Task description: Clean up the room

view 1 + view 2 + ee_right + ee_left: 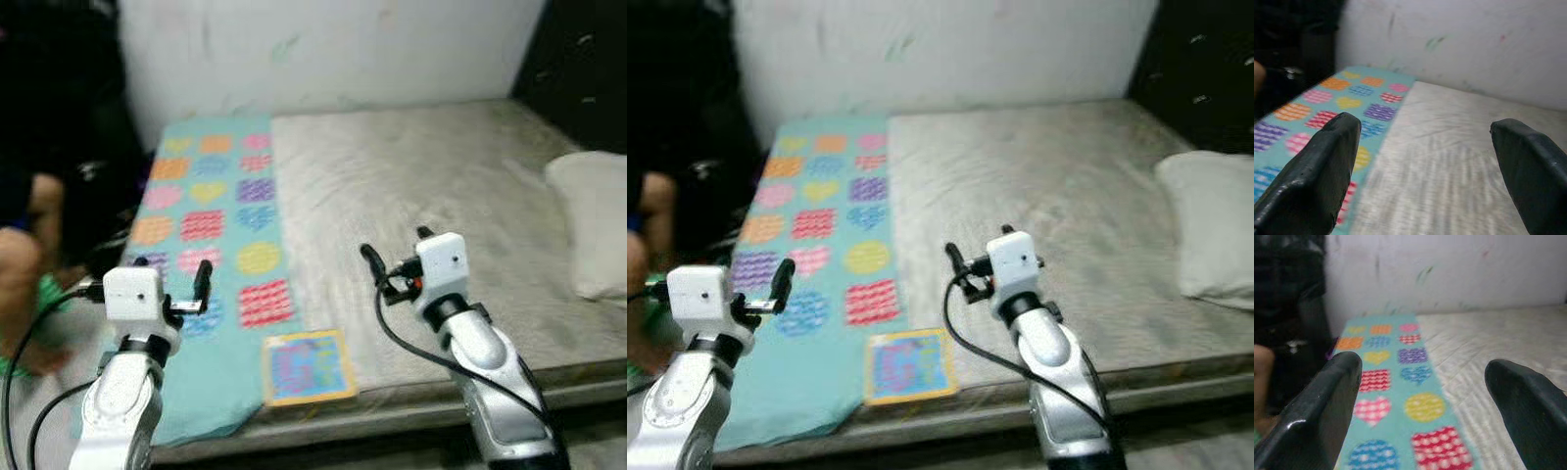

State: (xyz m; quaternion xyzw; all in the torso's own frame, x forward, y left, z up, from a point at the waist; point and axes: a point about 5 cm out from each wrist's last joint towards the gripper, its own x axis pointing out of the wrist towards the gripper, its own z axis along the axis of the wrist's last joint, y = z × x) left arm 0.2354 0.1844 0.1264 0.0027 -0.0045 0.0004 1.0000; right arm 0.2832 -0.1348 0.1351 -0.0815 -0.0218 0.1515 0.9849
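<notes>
A grey bed mattress (431, 176) lies before me. Along its left side is spread a teal blanket (211, 230) patterned with coloured hearts and circles. A square colourful picture book (309, 367) lies at the bed's front edge, partly on the blanket. My left gripper (171, 274) is held open over the blanket's near left part, with nothing between its fingers (1317, 416). Above the mattress, right of the book, my right gripper (397, 250) is also open and empty, its fingers (1317, 171) wide apart.
A white pillow (593, 220) rests at the bed's right edge. A person (24, 264) crouches in the dark area left of the bed. A white wall (323, 49) runs behind the bed, and dark furniture (578, 59) stands at the far right.
</notes>
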